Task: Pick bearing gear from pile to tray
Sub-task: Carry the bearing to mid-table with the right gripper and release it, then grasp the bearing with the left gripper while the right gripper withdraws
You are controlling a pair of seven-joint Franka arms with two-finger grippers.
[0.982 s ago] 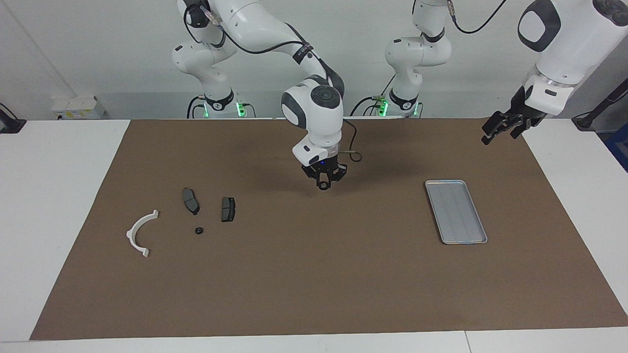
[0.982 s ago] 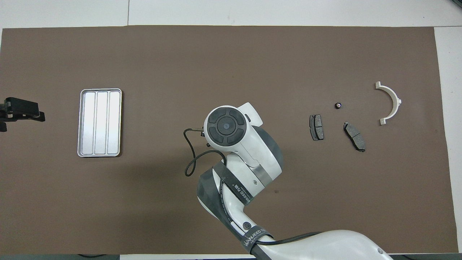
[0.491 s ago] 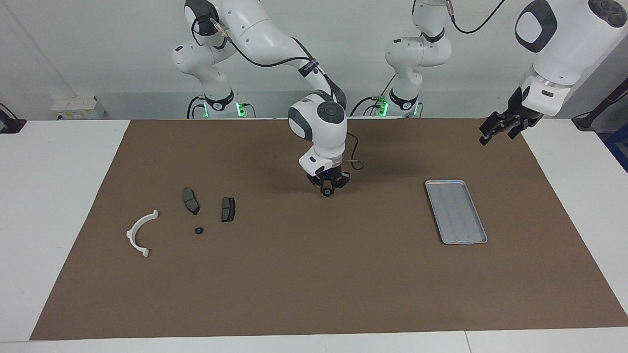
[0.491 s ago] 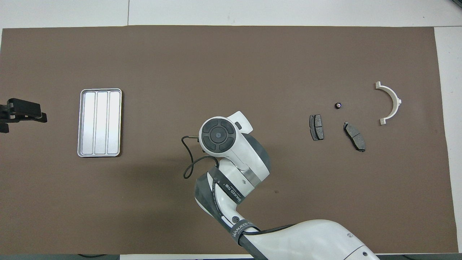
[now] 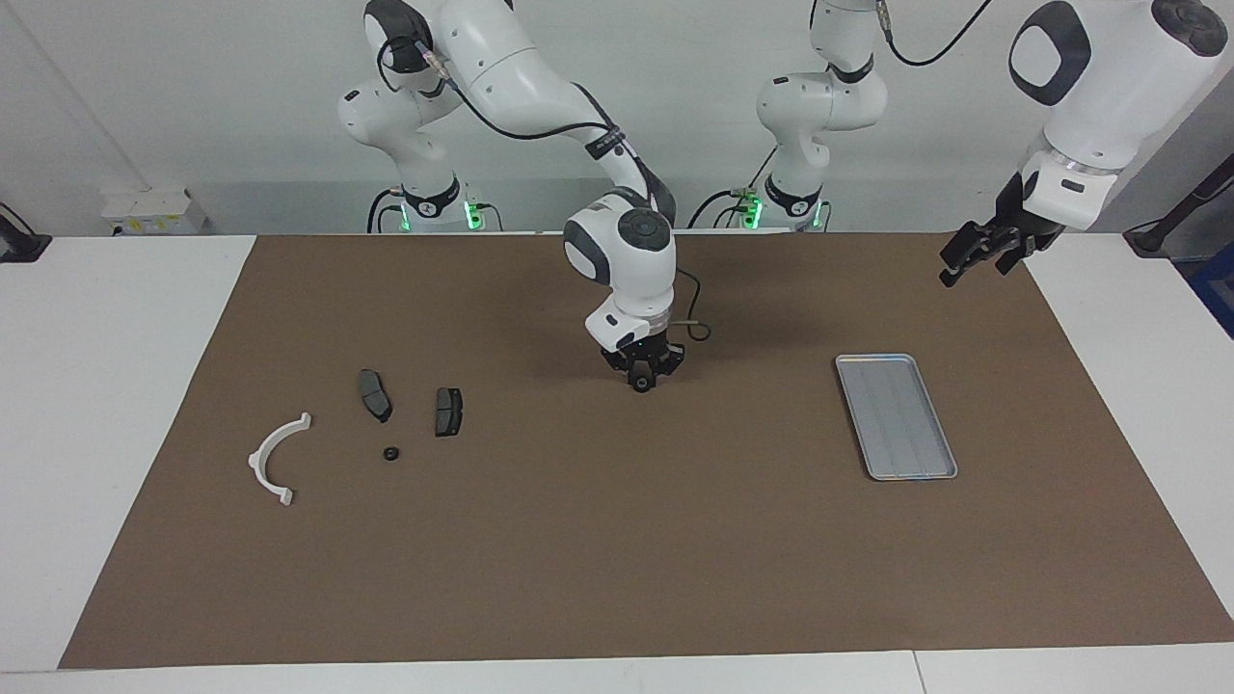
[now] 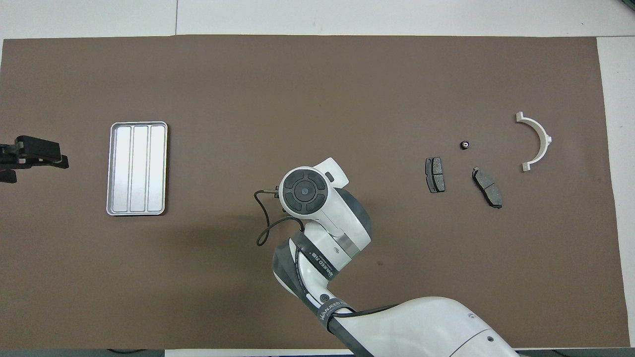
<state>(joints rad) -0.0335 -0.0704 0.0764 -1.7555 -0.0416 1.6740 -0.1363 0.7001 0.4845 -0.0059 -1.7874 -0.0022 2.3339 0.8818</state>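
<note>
My right gripper [image 5: 640,379] hangs low over the middle of the brown mat, opening around a small black round gear [image 5: 640,385]. In the overhead view the arm's wrist [image 6: 305,191] hides the gripper and this gear. The pile lies toward the right arm's end: a white half-ring bracket [image 5: 278,457] [image 6: 536,141], two dark grey brake pads [image 5: 374,394] [image 5: 447,411] and one black gear [image 5: 390,453] [image 6: 465,145]. The silver tray [image 5: 872,359] [image 6: 138,123] lies toward the left arm's end, with nothing in it. My left gripper [image 5: 969,258] [image 6: 34,153] waits raised over the mat's edge beside the tray.
The brown mat [image 5: 617,559] covers most of the white table. Open mat lies between the right gripper and the tray. A loose cable [image 5: 696,328] hangs from the right wrist.
My right gripper has come down closer to the mat with the gear and shifted slightly toward the tray. The left gripper has drifted a little. The pile and the tray have not moved.
</note>
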